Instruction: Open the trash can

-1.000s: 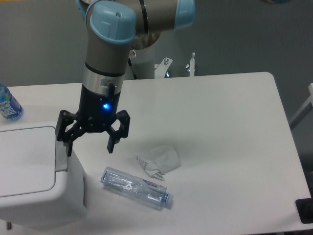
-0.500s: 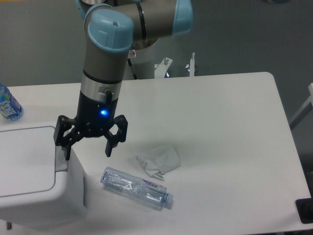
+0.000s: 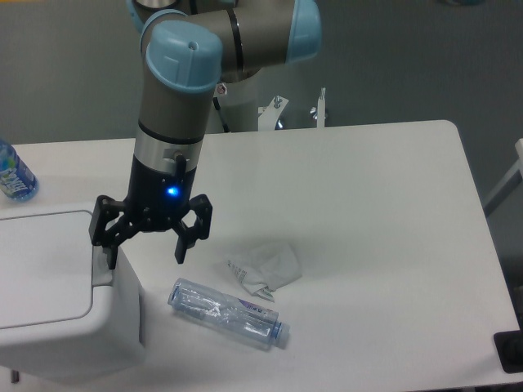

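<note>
The trash can (image 3: 57,302) is a big white boxy bin at the lower left, its flat lid down. A grey button strip (image 3: 101,273) runs along its right rim. My gripper (image 3: 145,257) hangs open over that right edge. Its left finger (image 3: 110,253) points down at the grey strip; whether it touches is unclear. The right finger (image 3: 181,247) hangs over the table beside the bin.
A crushed clear plastic bottle (image 3: 229,314) lies on the table right of the bin. A crumpled white paper (image 3: 265,268) sits just above it. A blue-labelled bottle (image 3: 12,175) stands at the far left edge behind the bin.
The gripper has shifted slightly left and down, bringing its left finger closer to the grey strip. The lid stays down.
</note>
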Robot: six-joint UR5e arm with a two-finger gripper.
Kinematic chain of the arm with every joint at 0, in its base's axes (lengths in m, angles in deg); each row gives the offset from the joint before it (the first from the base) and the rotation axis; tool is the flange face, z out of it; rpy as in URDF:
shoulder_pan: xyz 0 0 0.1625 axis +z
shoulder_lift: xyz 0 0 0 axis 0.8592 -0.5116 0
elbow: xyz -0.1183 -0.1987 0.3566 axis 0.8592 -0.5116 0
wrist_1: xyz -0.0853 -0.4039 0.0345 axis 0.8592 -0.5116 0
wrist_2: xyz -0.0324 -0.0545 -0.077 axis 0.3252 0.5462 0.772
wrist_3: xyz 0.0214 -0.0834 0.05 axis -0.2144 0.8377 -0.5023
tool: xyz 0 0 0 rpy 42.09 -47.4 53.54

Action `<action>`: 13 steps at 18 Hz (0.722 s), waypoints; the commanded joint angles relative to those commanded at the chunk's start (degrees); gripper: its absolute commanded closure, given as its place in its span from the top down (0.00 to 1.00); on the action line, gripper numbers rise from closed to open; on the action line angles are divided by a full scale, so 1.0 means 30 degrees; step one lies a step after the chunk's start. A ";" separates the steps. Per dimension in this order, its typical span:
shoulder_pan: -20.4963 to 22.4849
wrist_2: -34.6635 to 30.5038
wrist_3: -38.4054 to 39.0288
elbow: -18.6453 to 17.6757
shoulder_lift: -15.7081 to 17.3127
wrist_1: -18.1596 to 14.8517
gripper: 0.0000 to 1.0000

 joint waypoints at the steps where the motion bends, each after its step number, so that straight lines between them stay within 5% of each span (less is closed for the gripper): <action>1: 0.0000 0.0000 0.0000 -0.0029 0.0000 0.0000 1.00; 13: 0.0000 0.0000 -0.0088 0.0612 0.0029 -0.0059 1.00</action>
